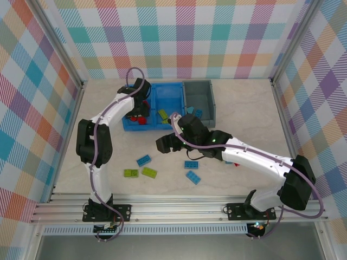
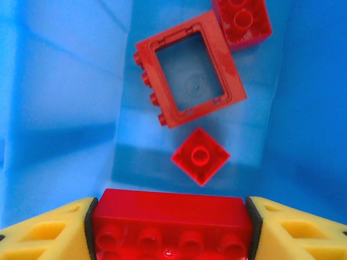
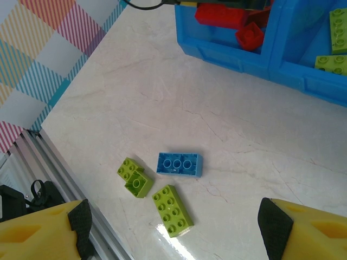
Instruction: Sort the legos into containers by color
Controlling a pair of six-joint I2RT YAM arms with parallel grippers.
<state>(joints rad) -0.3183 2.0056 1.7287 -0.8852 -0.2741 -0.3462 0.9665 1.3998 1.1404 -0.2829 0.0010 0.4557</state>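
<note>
The left pincer is clamped on a long red brick over the reds' compartment of the blue bin — best let go low, clear of the red frame. The right pincer, jaws apart, hovers above a blue brick and lime bricks on the desk.

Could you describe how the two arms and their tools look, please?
The left arm and the right arm have white links, black joints and a mauve cable running along them. The left tool and right tool have yellow fingers with black pads.
</note>
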